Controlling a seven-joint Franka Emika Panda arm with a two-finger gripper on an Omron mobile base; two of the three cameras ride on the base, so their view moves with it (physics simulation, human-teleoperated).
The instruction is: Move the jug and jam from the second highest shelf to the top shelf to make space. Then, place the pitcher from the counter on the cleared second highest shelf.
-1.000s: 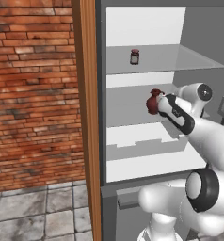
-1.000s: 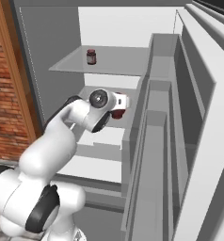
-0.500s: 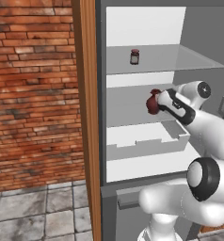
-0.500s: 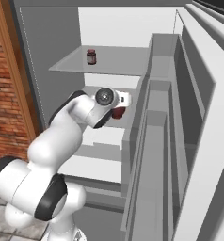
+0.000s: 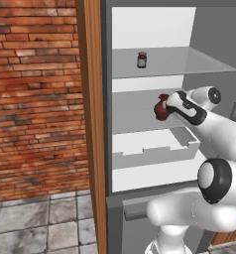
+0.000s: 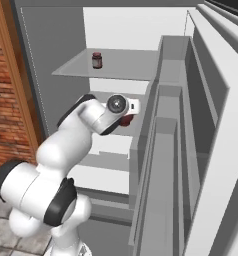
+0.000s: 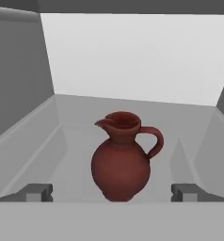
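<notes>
1. The jug point(image 7: 121, 160) stands upright on the second highest shelf point(image 7: 76, 141), the jam point(image 5: 142, 59) on the top shelf point(image 5: 189, 62).
2. The gripper point(image 7: 113, 192) is spread wide and empty, fingertips either side of the belly.
3. Glazed ceramic likely means heavy, slick and breakable; I'd squeeze the round belly, clear of the handle.

The arm has pushed further into the cabinet, bringing the open claw point(image 7: 112, 193) closer to the jug point(image 7: 121, 164).

No legible text, label, brand, number or sign on anything.
</notes>
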